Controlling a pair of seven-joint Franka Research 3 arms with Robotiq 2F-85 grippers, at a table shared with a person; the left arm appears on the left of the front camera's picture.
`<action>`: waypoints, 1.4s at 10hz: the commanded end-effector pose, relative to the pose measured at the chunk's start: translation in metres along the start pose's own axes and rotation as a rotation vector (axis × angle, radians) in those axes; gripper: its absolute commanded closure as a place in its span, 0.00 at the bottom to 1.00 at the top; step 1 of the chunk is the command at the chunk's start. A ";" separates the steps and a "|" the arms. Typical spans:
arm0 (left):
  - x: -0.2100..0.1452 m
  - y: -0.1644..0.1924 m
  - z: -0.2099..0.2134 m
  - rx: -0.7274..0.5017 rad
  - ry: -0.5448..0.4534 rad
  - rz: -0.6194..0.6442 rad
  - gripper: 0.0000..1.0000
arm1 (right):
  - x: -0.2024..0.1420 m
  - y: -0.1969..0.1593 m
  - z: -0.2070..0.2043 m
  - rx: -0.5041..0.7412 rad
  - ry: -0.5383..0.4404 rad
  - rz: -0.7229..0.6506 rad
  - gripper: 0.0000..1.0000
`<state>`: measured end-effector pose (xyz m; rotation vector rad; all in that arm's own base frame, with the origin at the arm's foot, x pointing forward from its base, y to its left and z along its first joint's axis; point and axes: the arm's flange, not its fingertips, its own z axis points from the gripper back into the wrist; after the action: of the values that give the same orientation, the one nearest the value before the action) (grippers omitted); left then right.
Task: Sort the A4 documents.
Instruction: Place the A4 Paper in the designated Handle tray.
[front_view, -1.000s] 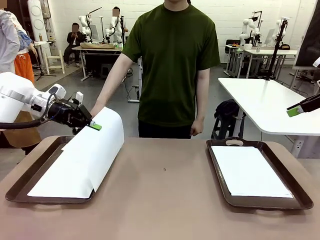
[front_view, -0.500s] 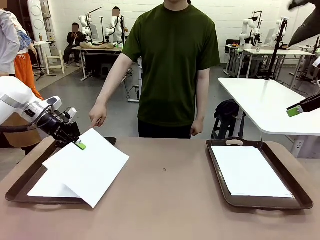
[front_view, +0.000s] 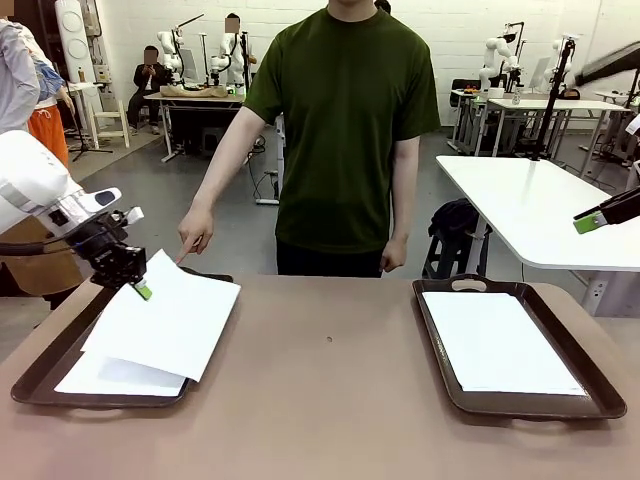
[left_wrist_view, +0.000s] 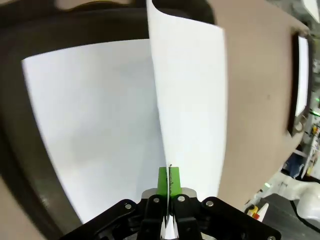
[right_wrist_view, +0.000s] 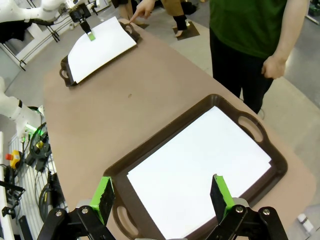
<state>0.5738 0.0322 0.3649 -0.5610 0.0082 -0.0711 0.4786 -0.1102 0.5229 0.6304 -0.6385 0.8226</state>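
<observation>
My left gripper (front_view: 141, 289) is shut on the far left corner of a white A4 document (front_view: 168, 318). That sheet slopes down over the left dark tray (front_view: 38, 372), askew on another white sheet (front_view: 108, 377) lying in it. In the left wrist view the green pads (left_wrist_view: 163, 180) pinch the held sheet's (left_wrist_view: 192, 95) edge above the lower sheet (left_wrist_view: 90, 125). My right gripper (right_wrist_view: 162, 200) hangs open, with nothing in it, over the right tray (right_wrist_view: 274, 150), which holds a white sheet (right_wrist_view: 200, 167). Its green tip (front_view: 589, 223) shows at the right edge of the front view.
A person in a green shirt stands at the far side, one hand (front_view: 194, 234) pointing down at the far end of the left tray. The brown tabletop (front_view: 330, 390) lies bare between the two trays. A white table (front_view: 540, 205) stands behind on the right.
My left gripper has moved left and down with the sheet. The sheet has gone from arched high to lying nearly flat over the left tray. The right arm has not moved.
</observation>
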 end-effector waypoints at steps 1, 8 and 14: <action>-0.022 0.005 0.009 0.068 0.005 0.081 0.99 | 0.000 0.001 -0.001 0.003 0.001 0.005 0.00; 0.002 0.010 0.014 0.057 0.051 0.001 0.99 | 0.000 0.001 -0.001 0.003 0.001 0.005 0.00; -0.002 0.014 0.015 0.081 0.077 0.012 0.59 | 0.000 0.001 -0.001 0.003 0.001 0.005 0.00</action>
<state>0.5714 0.0475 0.3670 -0.5003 0.0612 -0.0611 0.4786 -0.1102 0.5229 0.6304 -0.6385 0.8226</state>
